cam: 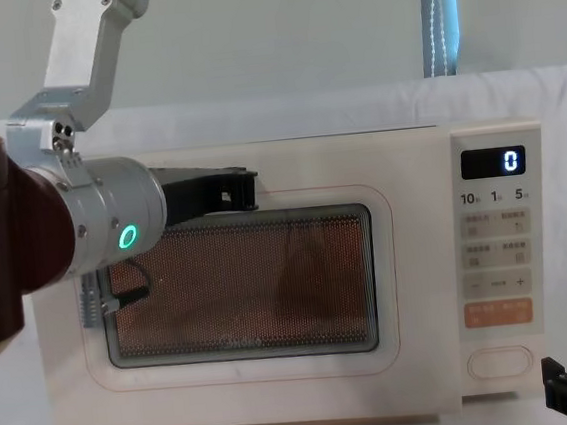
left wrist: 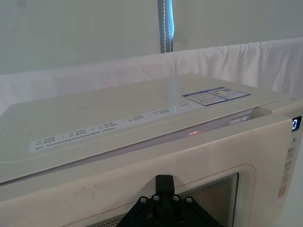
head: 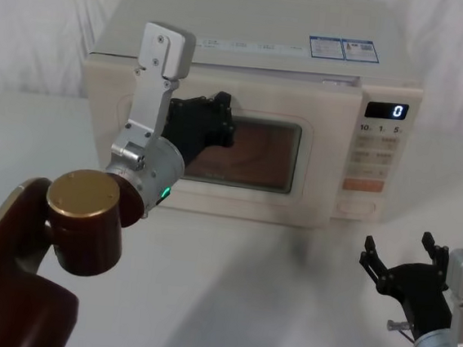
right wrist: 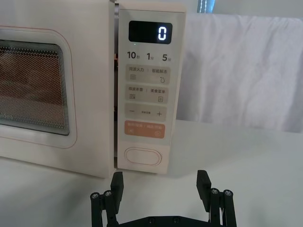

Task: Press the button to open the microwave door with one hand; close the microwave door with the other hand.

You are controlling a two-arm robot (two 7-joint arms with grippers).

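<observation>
The left gripper (head: 221, 115) reaches forward against the upper left part of the microwave door (head: 319, 161), over the dark window; whether its fingers are spread or closed cannot be told. The door itself stands slightly ajar, a narrow gap showing along its right edge beside the control panel (right wrist: 147, 90), whose display reads 0. The microwave (head: 254, 28) sits toward the back of the white-covered table (head: 245, 290). The button (right wrist: 143, 156) is the lowest key on the panel, under the orange key (right wrist: 144, 130). At the table's near right corner, the right gripper (head: 398, 276) hovers with its fingers apart, holding nothing, clear of the button.
</observation>
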